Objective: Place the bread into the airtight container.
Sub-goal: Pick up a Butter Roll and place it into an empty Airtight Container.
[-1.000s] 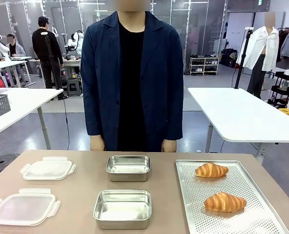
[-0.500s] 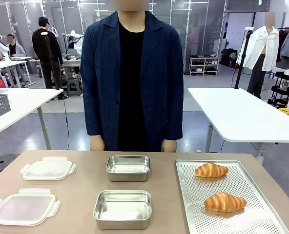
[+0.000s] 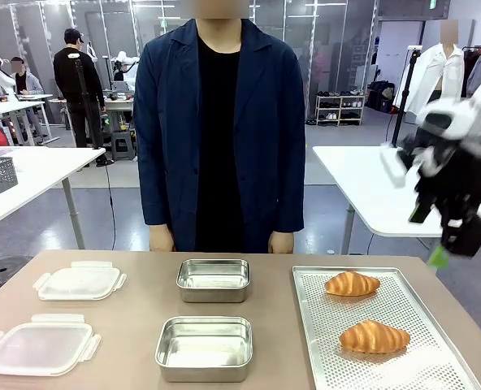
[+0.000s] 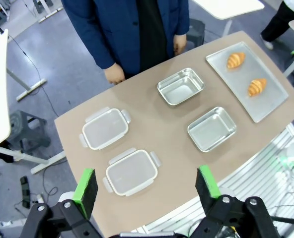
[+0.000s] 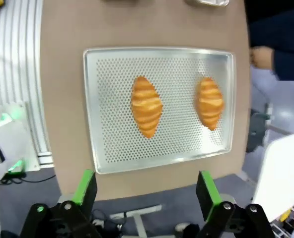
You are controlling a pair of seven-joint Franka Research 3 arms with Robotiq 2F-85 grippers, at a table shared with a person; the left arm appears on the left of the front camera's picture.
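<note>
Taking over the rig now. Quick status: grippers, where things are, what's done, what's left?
Left gripper: jaws open, empty, high over the table.
Right gripper: jaws open, empty, above the perforated tray.
On it: far croissant and near croissant.
Empty, uncovered: far steel container, near steel container; far lid and near lid lie at their left.
Done: nothing. Left: bread into a container.

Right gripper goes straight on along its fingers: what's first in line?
Likely the perforated silver metal tray, around the golden-brown croissant nearer the robot. The open right gripper hangs well above it; depth is unclear.
</note>
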